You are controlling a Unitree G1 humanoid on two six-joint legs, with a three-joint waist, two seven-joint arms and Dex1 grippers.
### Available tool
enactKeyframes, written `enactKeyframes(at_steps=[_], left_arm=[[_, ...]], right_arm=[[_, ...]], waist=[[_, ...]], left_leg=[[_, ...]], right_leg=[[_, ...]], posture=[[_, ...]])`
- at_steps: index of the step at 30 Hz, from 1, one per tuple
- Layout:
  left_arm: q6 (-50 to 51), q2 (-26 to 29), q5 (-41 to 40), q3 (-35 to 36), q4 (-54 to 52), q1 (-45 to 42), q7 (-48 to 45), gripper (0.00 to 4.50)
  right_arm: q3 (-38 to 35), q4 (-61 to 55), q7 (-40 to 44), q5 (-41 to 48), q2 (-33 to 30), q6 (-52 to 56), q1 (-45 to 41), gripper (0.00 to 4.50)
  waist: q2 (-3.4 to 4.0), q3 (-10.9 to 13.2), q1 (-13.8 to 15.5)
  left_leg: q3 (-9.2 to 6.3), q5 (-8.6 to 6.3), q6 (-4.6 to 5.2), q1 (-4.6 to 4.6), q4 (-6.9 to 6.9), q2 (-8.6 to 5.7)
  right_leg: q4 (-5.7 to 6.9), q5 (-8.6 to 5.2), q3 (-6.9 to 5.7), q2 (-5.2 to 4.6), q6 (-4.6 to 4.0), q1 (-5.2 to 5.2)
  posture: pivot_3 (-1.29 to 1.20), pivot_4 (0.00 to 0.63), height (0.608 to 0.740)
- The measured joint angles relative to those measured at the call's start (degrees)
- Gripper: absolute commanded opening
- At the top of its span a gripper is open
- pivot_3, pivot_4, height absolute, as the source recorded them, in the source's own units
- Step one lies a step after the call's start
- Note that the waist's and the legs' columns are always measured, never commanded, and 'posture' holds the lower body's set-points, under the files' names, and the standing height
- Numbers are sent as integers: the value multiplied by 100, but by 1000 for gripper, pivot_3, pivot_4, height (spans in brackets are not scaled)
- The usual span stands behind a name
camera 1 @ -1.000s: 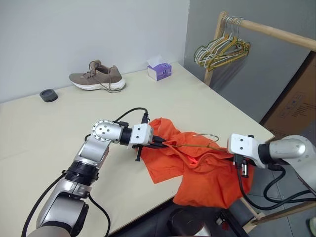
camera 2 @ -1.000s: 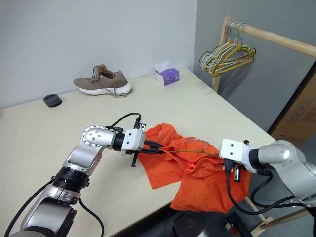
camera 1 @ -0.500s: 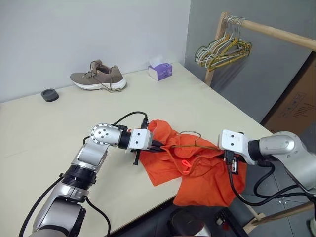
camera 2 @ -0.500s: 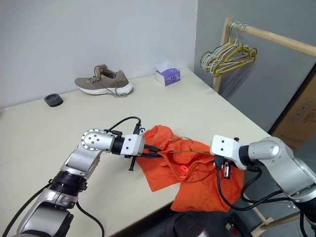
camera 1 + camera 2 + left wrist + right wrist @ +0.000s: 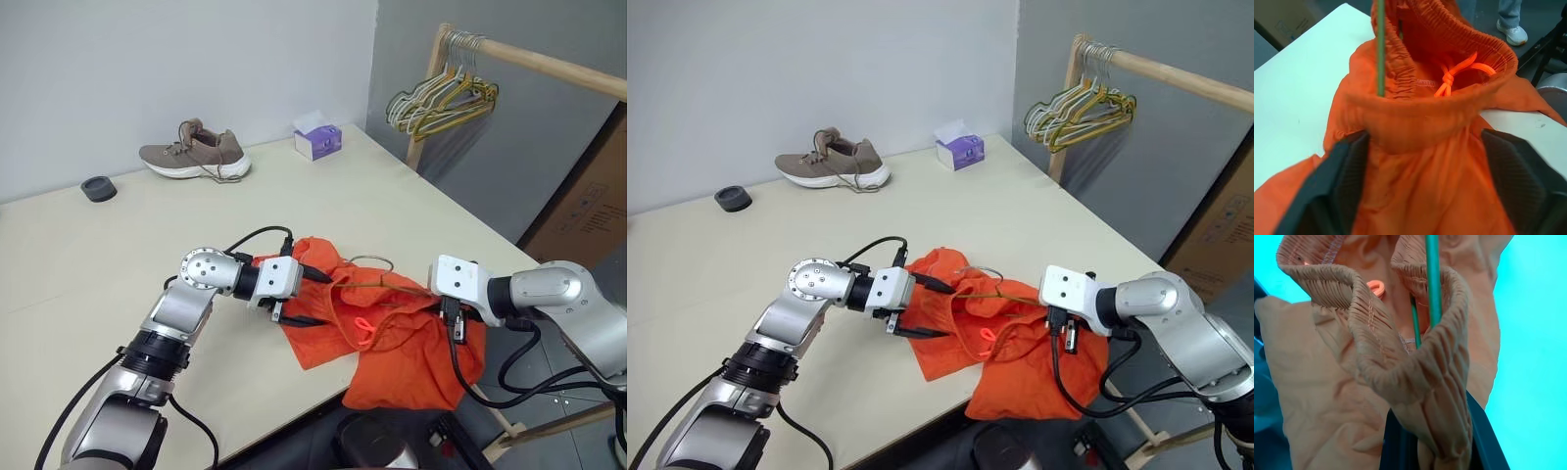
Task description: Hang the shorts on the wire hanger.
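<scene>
Left pincer (image 5: 926, 308): fingers newly spread wide, previously pinched on shorts (image 5: 1019, 357). Shorts: orange, bunched at table (image 5: 745, 255) edge, partly overhanging. Wire hanger (image 5: 994, 284): threaded through waistband, hook above fabric. Right pincer (image 5: 441, 305): clamped tight on gathered waistband.

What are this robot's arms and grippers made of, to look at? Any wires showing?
Both arms are silver-grey metal segments with black ring joints. The left arm has a round elbow disc with small holes. Each ends in a white boxy wrist block. The left gripper and the right gripper have thin black fingers, whose pads are ribbed. Loose black cables loop alongside.
</scene>
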Motion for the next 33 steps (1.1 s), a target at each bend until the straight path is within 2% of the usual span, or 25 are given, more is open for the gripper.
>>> enactKeyframes(at_steps=[12,18,28,31,33], left_arm=[[47,-238,165,1,238,-59,397,4475],[496,-238,-78,12,166,-71,285,4475],[598,-179,-167,12,113,-70,119,4475],[578,-173,-167,12,114,-58,87,3933],[553,-178,-167,22,118,-53,100,3387]], right_arm=[[-4,-116,-1,-13,71,-231,-7,0],[-2,-115,3,-54,77,-291,-26,0],[6,-114,52,-53,108,-289,-128,0],[5,-115,58,-46,130,-264,-154,0],[5,-115,60,-25,152,-233,-175,0]], waist=[[0,0,6],[0,0,-4],[0,0,-4],[0,0,-5],[0,0,-4]], left_leg=[[1,0,0,-1,1,-1],[0,0,0,0,0,-1],[-1,0,0,0,0,-1],[-1,0,0,0,0,-1],[-2,0,0,0,0,0]], right_leg=[[0,0,0,0,0,0],[1,0,-1,0,0,0],[0,0,-2,0,0,0],[0,0,-1,0,0,0],[0,0,-2,0,0,0]], posture=[[-462,0,740],[-465,0,740],[-467,0,740],[-467,0,740],[-467,0,740]])
